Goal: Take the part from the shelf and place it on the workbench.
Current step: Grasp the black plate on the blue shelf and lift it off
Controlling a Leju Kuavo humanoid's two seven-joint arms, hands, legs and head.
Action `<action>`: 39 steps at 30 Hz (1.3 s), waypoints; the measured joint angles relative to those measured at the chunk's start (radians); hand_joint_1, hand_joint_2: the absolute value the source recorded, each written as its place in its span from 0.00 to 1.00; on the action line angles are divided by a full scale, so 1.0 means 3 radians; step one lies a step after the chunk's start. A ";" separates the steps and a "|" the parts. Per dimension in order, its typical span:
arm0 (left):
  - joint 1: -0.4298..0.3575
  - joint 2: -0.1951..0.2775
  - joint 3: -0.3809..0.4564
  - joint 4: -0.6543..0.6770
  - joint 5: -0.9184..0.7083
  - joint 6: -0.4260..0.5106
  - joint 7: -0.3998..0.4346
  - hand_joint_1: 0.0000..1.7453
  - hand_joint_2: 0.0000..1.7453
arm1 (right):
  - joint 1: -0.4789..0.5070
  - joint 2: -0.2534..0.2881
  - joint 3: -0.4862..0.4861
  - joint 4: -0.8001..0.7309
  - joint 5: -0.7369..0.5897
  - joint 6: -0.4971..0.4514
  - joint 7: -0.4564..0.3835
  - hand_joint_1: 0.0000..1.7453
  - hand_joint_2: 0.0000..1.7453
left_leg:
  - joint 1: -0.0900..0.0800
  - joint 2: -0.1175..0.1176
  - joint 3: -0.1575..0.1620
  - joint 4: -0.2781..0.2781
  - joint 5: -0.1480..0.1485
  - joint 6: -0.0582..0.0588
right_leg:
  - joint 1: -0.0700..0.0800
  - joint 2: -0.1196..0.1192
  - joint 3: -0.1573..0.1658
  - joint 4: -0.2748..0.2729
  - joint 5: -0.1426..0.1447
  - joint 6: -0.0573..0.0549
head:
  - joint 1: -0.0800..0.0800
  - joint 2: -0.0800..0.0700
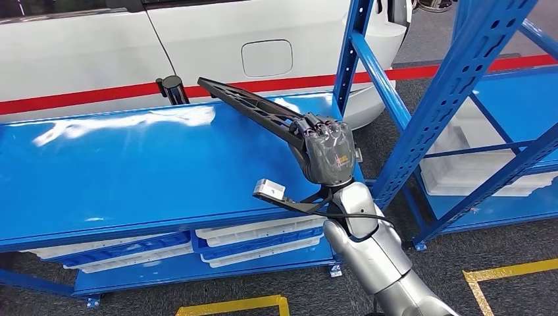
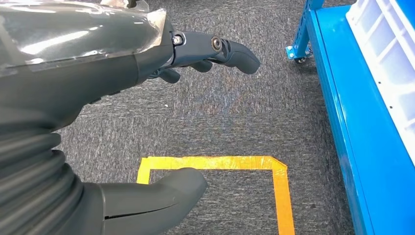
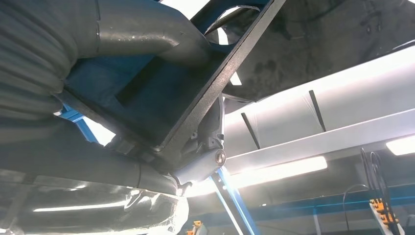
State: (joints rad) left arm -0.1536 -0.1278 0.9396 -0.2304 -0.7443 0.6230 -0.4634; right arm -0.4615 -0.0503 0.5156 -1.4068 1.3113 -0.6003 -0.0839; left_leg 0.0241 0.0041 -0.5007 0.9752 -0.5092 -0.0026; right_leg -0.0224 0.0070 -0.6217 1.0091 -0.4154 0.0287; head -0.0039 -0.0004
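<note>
A long black lattice part (image 1: 253,108) slants over the blue workbench top (image 1: 131,171). My right hand (image 1: 327,150) grips it near its lower end, with its far tip raised toward the white car. Whether the part touches the bench I cannot tell. In the right wrist view, the part's black frame (image 3: 215,83) lies between my thumb (image 3: 147,27) and fingers (image 3: 195,166). My left hand (image 2: 161,98) hangs over grey carpet, thumb and fingers apart, holding nothing.
A blue shelf rack (image 1: 460,99) stands to the right with white trays (image 1: 474,174). More white trays (image 1: 256,240) sit under the workbench. A white car (image 1: 164,46) is behind it. Yellow floor tape (image 2: 279,186) marks the carpet.
</note>
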 joint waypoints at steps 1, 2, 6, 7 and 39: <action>0.0000 0.0000 0.0000 0.0000 0.0000 -0.0005 0.0001 0.00 1.00 | 0.0000 0.0000 0.0000 -0.0002 0.0003 0.0002 0.0000 1.00 1.00 | -0.0002 0.0000 0.0000 0.0001 0.0000 -0.0004 | 0.0000 0.0000 0.0001 0.0000 0.0002 -0.0002 | 0.0000 0.0000; 0.0000 0.0000 0.0000 0.0000 0.0000 -0.0010 0.0001 0.00 1.00 | 0.0000 0.0000 -0.0001 -0.0003 0.0006 0.0005 0.0000 1.00 1.00 | -0.0004 0.0000 -0.0001 0.0003 0.0001 -0.0005 | 0.0000 0.0000 0.0002 0.0000 0.0004 -0.0005 | 0.0000 0.0000; 0.0000 0.0001 0.0000 0.0000 0.0000 -0.0015 0.0003 0.00 1.00 | -0.0001 0.0001 -0.0001 -0.0004 0.0010 0.0014 0.0000 1.00 1.00 | -0.0018 0.0000 -0.0005 0.0010 0.0001 -0.0005 | -0.0001 0.0000 0.0005 0.0000 0.0007 -0.0008 | 0.0000 0.0000; 0.0000 0.0001 -0.0001 0.0000 -0.0002 -0.0015 0.0004 0.00 1.00 | -0.0001 0.0001 -0.0001 -0.0006 0.0010 0.0020 0.0000 1.00 1.00 | -0.0022 -0.0001 -0.0006 0.0012 0.0001 -0.0004 | -0.0002 0.0000 0.0006 0.0000 0.0007 -0.0008 | 0.0000 0.0000; -0.0017 0.0000 -0.0058 -0.0010 -0.0027 -0.0043 0.0000 0.00 1.00 | 0.0069 -0.0016 -0.0035 -0.0077 0.0012 0.0040 0.0004 1.00 1.00 | 0.0064 0.0011 -0.0529 0.1049 -0.0486 -0.0022 | -0.0018 0.0027 -0.0075 0.0129 -0.0057 -0.0015 | -0.0011 0.0000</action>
State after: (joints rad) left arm -0.1586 -0.1278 0.9220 -0.2335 -0.7525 0.6102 -0.4633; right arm -0.4408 -0.0551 0.5051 -1.4298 1.3149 -0.5882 -0.0828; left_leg 0.0433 0.0073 -0.6595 1.2897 -0.6550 -0.0091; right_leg -0.0279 0.0150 -0.6441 1.0478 -0.4324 0.0243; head -0.0072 -0.0004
